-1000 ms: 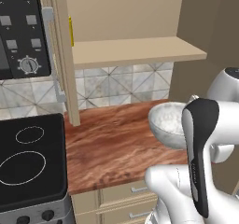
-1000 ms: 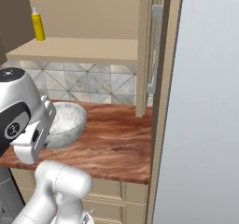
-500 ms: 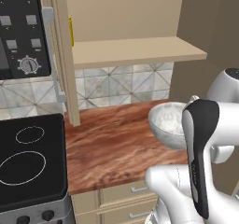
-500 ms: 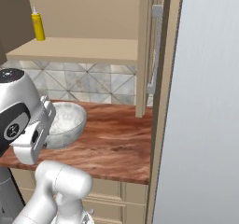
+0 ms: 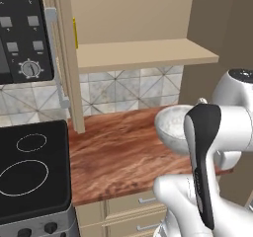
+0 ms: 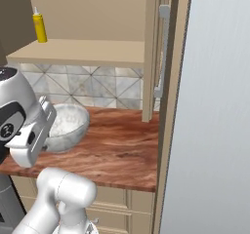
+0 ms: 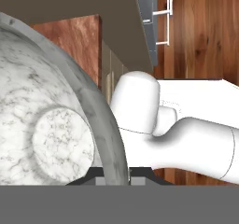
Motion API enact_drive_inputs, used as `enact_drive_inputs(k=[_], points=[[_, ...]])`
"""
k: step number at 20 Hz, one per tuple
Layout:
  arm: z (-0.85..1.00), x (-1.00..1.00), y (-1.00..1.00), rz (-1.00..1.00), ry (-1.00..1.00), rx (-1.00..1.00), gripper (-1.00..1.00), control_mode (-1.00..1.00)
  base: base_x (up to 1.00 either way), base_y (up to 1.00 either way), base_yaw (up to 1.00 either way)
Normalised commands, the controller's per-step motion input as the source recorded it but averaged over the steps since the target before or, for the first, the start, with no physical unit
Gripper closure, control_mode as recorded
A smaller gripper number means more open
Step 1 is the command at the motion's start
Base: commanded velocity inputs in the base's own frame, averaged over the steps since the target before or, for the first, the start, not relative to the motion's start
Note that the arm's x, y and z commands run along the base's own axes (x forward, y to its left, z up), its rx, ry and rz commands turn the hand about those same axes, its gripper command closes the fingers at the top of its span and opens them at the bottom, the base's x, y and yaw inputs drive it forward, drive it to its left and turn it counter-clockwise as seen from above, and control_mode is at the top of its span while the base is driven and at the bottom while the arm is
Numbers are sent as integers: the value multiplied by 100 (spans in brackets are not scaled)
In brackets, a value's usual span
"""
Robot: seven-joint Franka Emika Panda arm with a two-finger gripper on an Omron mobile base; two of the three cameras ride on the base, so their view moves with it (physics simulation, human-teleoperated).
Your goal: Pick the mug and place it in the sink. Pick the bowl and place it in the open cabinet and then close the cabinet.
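Gripper [image 7: 114,176] pinching bowl [image 7: 51,125] rim above reddish wood counter [image 5: 123,157]; tiled backsplash [image 5: 128,90], black stove [image 5: 29,174] left

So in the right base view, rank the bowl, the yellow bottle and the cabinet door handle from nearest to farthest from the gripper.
1. bowl: rim clamped in the gripper.
2. yellow bottle: on the cabinet shelf, above.
3. cabinet door handle: far right.

Bowl [image 7: 56,125] mottled grey-white (stone-like); counter [image 5: 118,157] reddish wood grain; cabinet [image 5: 143,53] beige; bottle [image 6: 39,27] yellow
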Motion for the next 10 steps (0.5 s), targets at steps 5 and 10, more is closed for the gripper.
enact_drive_inputs(k=[5,10], points=[[36,-20,1,-3,-1,-1,100,-100,0,0,0],[39,-5,0,-1,-1,0,100,-100,0,0,0]])
